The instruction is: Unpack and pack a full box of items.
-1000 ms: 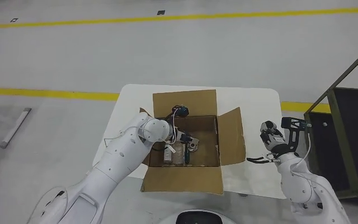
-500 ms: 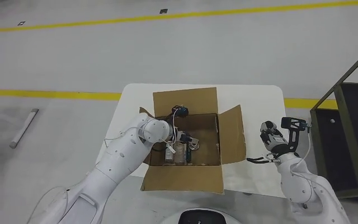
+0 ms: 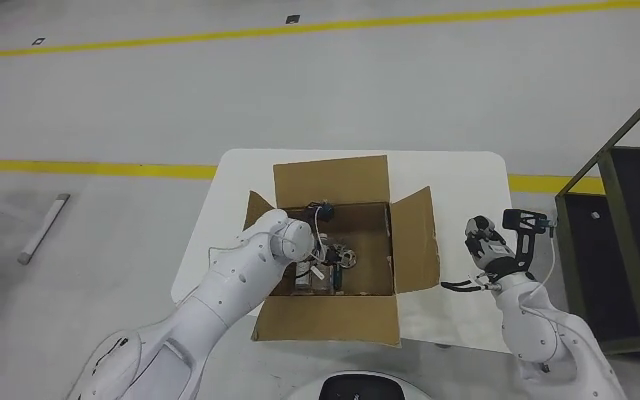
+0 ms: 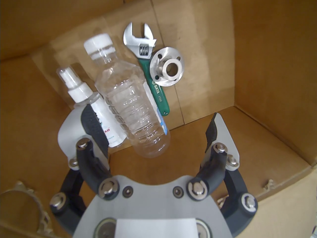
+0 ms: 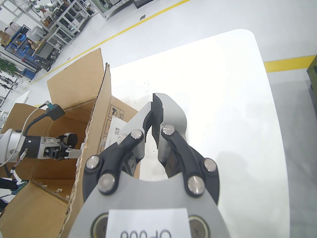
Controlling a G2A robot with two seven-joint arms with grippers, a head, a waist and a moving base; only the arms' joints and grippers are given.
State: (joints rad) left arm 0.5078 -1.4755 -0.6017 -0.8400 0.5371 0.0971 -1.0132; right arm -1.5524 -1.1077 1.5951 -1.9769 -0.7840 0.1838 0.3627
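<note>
An open cardboard box (image 3: 330, 180) stands mid-table with its flaps spread. My left gripper (image 4: 150, 115) hangs open inside it, just above a clear plastic bottle (image 4: 131, 100) lying on the box floor. A white spray bottle (image 4: 81, 92) lies beside that bottle, one finger (image 4: 92, 125) over its label. A green-handled wrench (image 4: 141, 48) and a metal flange (image 4: 168, 66) lie a little farther on. From above, the left gripper (image 3: 322, 262) is inside the box. My right gripper (image 5: 154, 107) is shut and holds nothing, above the bare table (image 5: 210, 75) beside the box's side flap (image 5: 74, 87).
A green metal frame (image 3: 600, 200) stands off the table's right edge. The white table (image 3: 450, 180) has free room to the right of the box. The box walls (image 4: 260, 63) close in around the left gripper.
My left arm has shifted toward the near side and sunk lower into the box. The right arm has not moved.
</note>
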